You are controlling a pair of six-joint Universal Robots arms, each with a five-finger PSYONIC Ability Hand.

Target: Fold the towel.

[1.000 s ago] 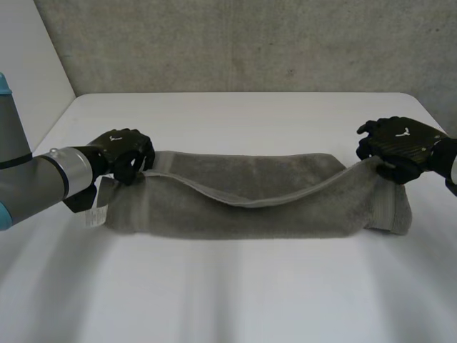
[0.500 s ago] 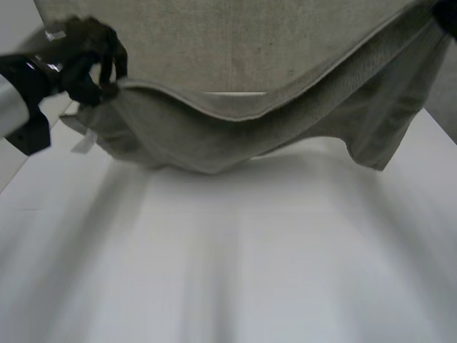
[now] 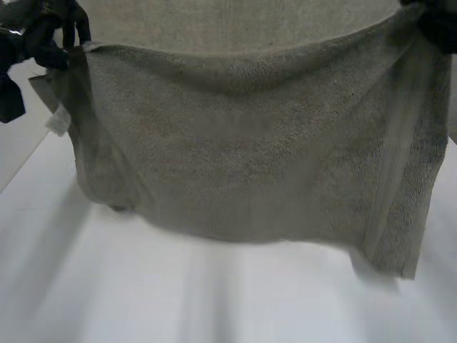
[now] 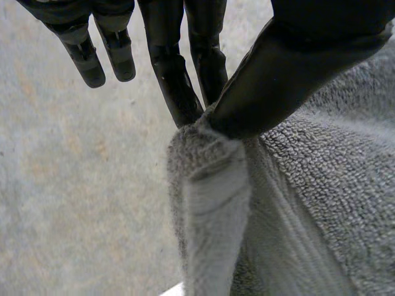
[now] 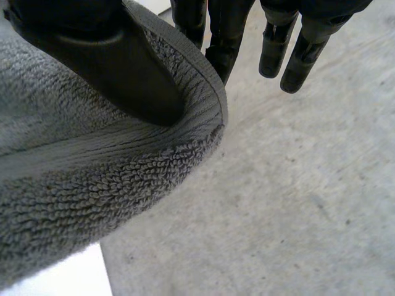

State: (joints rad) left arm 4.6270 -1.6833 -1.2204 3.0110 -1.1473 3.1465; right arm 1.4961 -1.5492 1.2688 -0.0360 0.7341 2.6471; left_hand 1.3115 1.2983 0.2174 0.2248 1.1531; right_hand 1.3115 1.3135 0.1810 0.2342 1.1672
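In the head view the towel [image 3: 250,157] hangs in the air as a broad grey sheet, spread from side to side between the two arms, with its upper edge sagging a little in the middle. Its lower edge is uneven, lower on the robot's right side, and hangs close over the white desk [image 3: 214,300]; whether it touches the desk cannot be told. The left robot hand [image 3: 50,36] is at the upper corner on the robot's left side, with its dark fingers curled at the towel's edge. A small white label [image 3: 57,123] hangs from the side edge just under that corner. The right robot hand [image 3: 437,25] is at the opposite upper corner, mostly cut off by the frame. In the left wrist view the left robot hand [image 4: 296,55] pinches the bunched corner of the towel [image 4: 308,185] between its thumb and the tips of two fingers [image 4: 179,86]. The other fingers stand straight and apart from the cloth. The towel falls away below the pinch in a thick fold, with a grey concrete wall [image 4: 74,185] behind it. In the right wrist view the right robot hand [image 5: 105,61] has its thumb pressed on the ribbed hem of the towel [image 5: 74,185] at the rounded corner. The hem curls over between the thumb and the nearest fingers [image 5: 219,37], so the corner is clamped there. Two more fingers point straight out, clear of the cloth. The concrete wall [image 5: 278,203] lies beyond, and a strip of the desk [image 5: 55,280] shows under the hanging towel.
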